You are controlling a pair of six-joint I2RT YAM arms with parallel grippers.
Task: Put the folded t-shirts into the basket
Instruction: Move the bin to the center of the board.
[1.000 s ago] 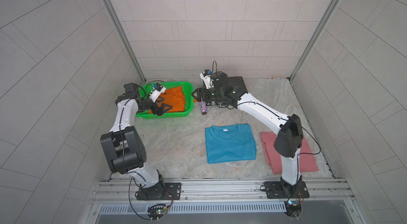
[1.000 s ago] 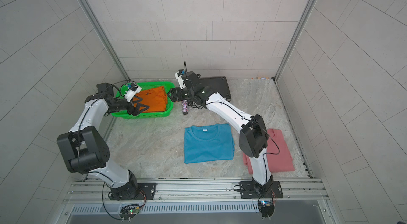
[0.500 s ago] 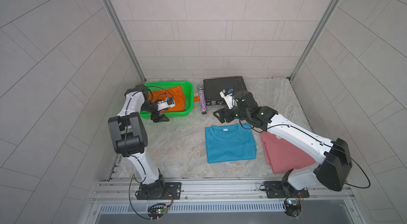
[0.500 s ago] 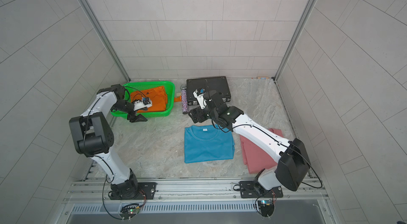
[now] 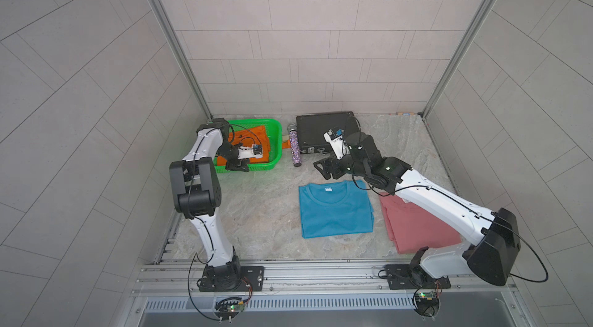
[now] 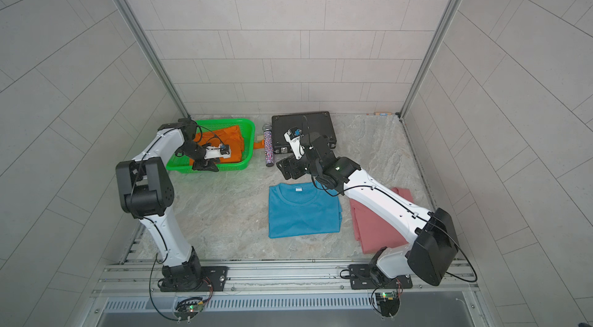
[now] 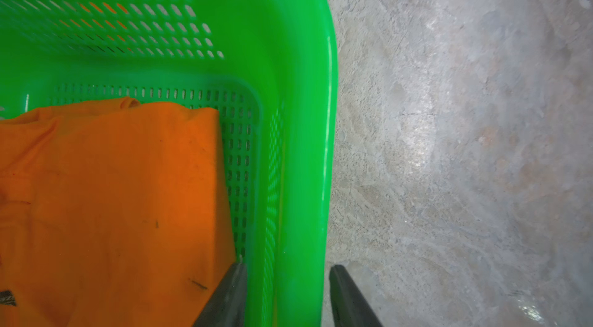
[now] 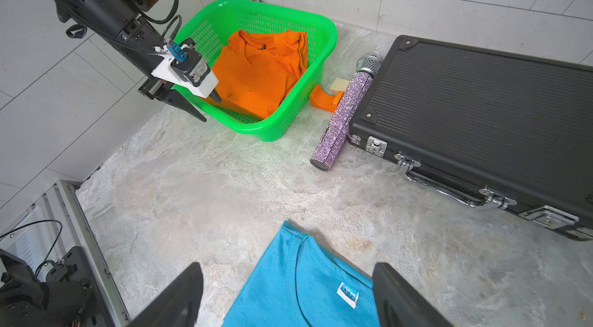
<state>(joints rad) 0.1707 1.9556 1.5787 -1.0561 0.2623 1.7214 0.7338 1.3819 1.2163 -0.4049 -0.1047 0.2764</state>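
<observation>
While the right end effector [image 8: 287,265] hangs released, the blue tee [image 8: 282,296] lies close below it.

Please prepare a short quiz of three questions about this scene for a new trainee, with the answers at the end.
1. True or false: the orange t-shirt lies inside the green basket.
2. Choose one: the left gripper has one finger on each side of A) the basket's wall, B) the microphone, C) the black case.
3. Short answer: how many folded t-shirts lie on the table, outside the basket, and which are they?

Key
1. True.
2. A.
3. Two: the blue t-shirt and the pink t-shirt.
</observation>
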